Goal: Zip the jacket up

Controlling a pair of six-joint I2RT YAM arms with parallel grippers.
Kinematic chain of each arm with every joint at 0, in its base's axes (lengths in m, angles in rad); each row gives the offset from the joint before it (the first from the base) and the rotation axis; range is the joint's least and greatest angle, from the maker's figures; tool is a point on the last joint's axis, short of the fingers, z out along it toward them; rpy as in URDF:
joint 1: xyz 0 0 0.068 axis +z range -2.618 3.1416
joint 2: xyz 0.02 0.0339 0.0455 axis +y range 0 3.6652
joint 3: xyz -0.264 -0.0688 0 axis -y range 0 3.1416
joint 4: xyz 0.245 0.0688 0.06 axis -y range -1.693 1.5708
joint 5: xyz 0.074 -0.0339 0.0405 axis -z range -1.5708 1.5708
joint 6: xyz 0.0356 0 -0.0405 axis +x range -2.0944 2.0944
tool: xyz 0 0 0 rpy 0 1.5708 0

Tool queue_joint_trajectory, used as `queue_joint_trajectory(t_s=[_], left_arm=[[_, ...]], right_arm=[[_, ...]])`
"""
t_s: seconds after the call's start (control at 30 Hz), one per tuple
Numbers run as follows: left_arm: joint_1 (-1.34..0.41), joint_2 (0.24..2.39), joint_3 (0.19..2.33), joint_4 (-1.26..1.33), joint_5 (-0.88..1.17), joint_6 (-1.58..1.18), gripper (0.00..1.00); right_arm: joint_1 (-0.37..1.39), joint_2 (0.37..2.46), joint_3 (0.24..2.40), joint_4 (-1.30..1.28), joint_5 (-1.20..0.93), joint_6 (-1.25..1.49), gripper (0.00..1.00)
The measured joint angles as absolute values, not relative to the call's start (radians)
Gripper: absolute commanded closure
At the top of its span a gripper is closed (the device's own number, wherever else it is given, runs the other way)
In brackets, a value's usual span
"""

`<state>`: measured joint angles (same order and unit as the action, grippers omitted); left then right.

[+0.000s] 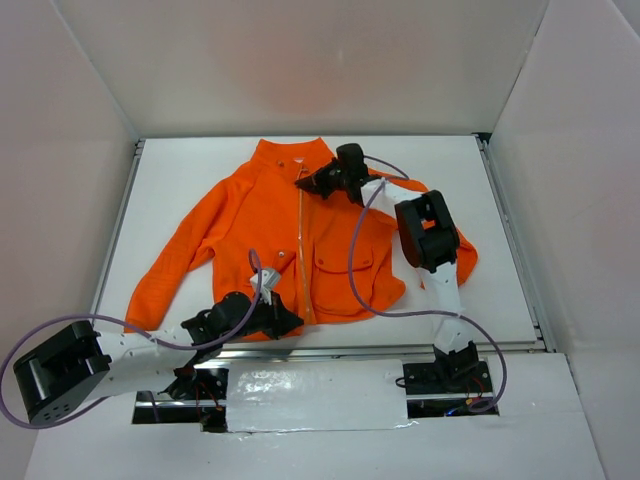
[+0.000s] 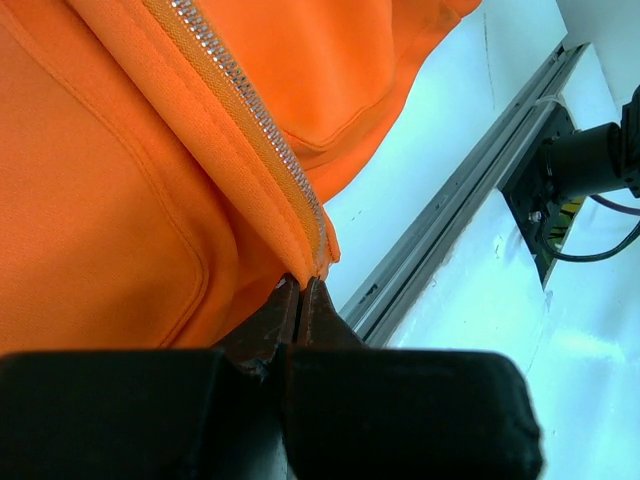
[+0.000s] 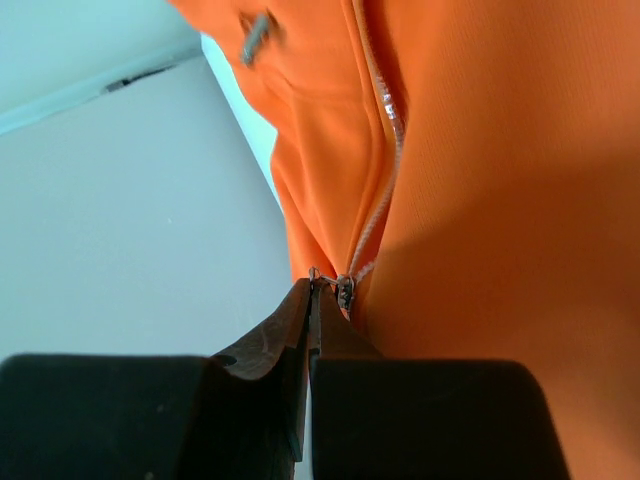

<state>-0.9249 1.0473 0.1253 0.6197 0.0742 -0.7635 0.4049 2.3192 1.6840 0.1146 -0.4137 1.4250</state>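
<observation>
The orange jacket (image 1: 260,240) lies flat on the white table, collar at the far side, pale zipper (image 1: 304,260) running down its middle. My right gripper (image 1: 304,184) is at the top of the zipper, just below the collar. In the right wrist view it (image 3: 313,285) is shut on the small metal zipper pull (image 3: 328,282), with the slider (image 3: 346,292) right beside the tips. My left gripper (image 1: 291,322) is at the bottom hem. In the left wrist view it (image 2: 300,284) is shut on the hem corner (image 2: 318,258) at the foot of the zipper teeth (image 2: 250,110).
A metal rail (image 1: 380,345) runs along the table's near edge, close to the left gripper; it also shows in the left wrist view (image 2: 450,210). The right arm (image 1: 428,235) lies over the jacket's left sleeve. White walls enclose the table (image 1: 200,170) on three sides.
</observation>
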Motion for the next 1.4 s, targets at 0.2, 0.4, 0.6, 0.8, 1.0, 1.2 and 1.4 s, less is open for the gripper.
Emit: queue_joint_trajectory(t_s=[0.2,0.4,0.6,0.8,1.0,1.2,1.4], left_arm=[[-0.955,1.047,0.125,0.605,0.046,-0.776,1.0],[-0.97,1.047,0.124,0.606,0.003,-0.794,1.0],[-0.979,1.075,0.124,0.615,-0.012,-0.797,1.0],[-0.984,1.132,0.124,0.666,-0.03,-0.811,1.0],[-0.984,1.197,0.124,0.738,-0.054,-0.82,1.0],[-0.995,1.264,0.107,0.785,-0.06,-0.848,1.0],[-0.996,1.298,0.105,0.826,-0.086,-0.871,1.0]], right_arm=[[0.392,2.467,1.932,0.022,-0.424,1.394,1.0],[0.382,2.595,2.174,-0.006,-0.47,1.333,1.0],[0.354,2.65,2.304,0.026,-0.483,1.282,1.0],[0.32,2.654,2.324,0.089,-0.5,1.211,1.0],[0.318,2.654,2.358,0.091,-0.5,1.123,1.0],[0.302,2.652,2.389,0.147,-0.448,1.088,1.0],[0.295,2.648,2.394,0.163,-0.458,1.076,1.0]])
